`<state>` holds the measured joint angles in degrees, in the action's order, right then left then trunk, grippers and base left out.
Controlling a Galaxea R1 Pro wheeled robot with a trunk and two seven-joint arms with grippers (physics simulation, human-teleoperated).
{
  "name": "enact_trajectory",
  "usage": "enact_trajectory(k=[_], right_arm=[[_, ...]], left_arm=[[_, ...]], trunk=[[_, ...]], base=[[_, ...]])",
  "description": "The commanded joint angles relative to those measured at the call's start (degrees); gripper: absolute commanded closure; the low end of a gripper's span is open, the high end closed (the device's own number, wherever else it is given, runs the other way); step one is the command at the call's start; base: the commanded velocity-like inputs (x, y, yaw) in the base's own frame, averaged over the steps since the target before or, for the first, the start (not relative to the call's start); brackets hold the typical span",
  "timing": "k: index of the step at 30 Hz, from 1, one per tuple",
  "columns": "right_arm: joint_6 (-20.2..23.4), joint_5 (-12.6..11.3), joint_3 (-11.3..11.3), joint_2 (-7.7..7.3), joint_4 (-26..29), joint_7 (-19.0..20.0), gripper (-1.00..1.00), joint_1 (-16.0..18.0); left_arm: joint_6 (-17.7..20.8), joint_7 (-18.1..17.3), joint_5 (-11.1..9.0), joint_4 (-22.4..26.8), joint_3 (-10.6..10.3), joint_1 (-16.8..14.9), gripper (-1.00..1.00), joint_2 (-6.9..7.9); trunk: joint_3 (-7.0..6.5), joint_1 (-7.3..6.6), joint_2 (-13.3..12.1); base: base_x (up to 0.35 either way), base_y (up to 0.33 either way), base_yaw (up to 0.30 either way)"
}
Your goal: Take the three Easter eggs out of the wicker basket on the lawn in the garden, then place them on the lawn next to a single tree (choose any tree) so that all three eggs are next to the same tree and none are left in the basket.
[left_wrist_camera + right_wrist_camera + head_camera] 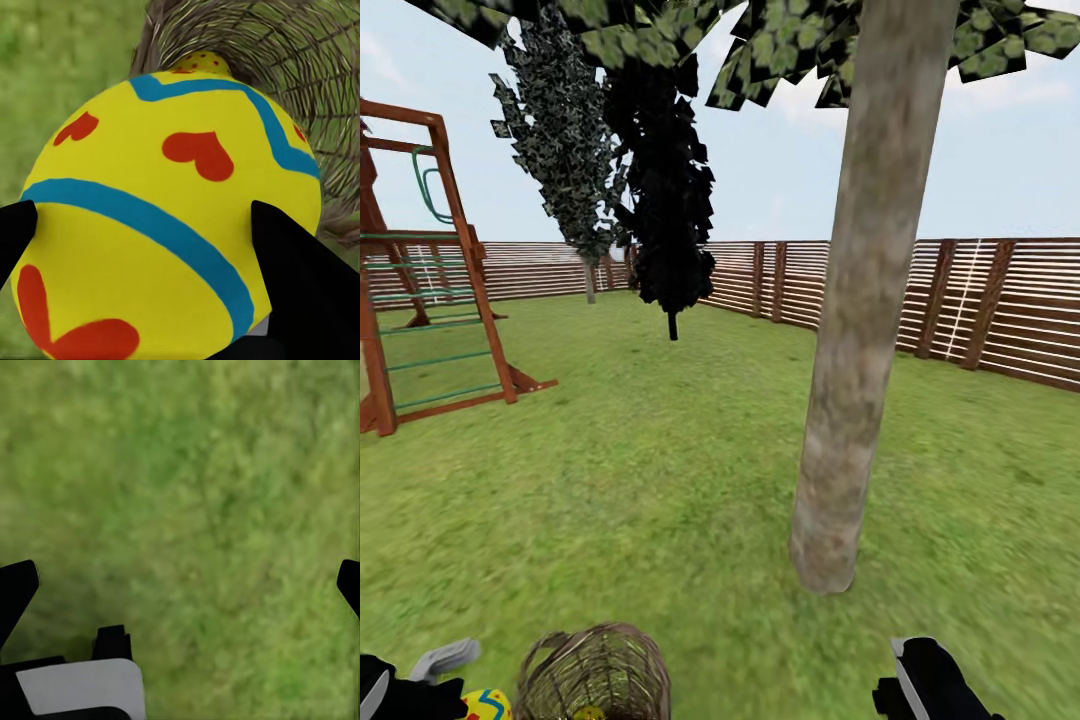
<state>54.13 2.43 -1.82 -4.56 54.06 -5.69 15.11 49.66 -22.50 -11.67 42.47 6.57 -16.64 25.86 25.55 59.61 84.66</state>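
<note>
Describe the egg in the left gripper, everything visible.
The Easter egg is glossy yellow with blue zigzag bands and red heart-shaped marks, smooth like painted plastic. It sits between the left gripper's two black fingers, which press its sides, with the lawn beneath it. In the head view it shows at the lower left, just beside the wicker basket. Behind it, the left wrist view shows a second egg lying inside the basket. No damage shows on the visible faces.
</note>
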Motion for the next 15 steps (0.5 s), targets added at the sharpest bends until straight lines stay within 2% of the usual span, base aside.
enact_trajectory(k=[1, 10, 15], right_arm=[[0.27, 0.20, -0.02, 0.00, 0.08, 0.06, -1.00, 0.01], [0.27, 0.20, 0.06, 0.08, 0.08, 0.06, -1.00, 0.01], [0.24, 0.20, 0.06, 0.08, 0.08, 0.04, -1.00, 0.01]], left_arm=[[0.35, -0.10, -0.03, 0.00, 0.08, -0.06, 1.00, -0.02], [0.35, -0.09, -0.02, -0.02, -0.07, -0.06, 1.00, -0.08], [0.35, -0.18, -0.09, 0.04, 0.15, -0.06, 1.00, -0.03]], trunk=[[-0.12, -0.23, -0.38], [-1.73, -2.20, -3.99], [-1.73, -2.20, -3.99]], base=[[0.000, 0.000, 0.289], [0.000, 0.000, 0.289], [0.000, 0.000, 0.289]])
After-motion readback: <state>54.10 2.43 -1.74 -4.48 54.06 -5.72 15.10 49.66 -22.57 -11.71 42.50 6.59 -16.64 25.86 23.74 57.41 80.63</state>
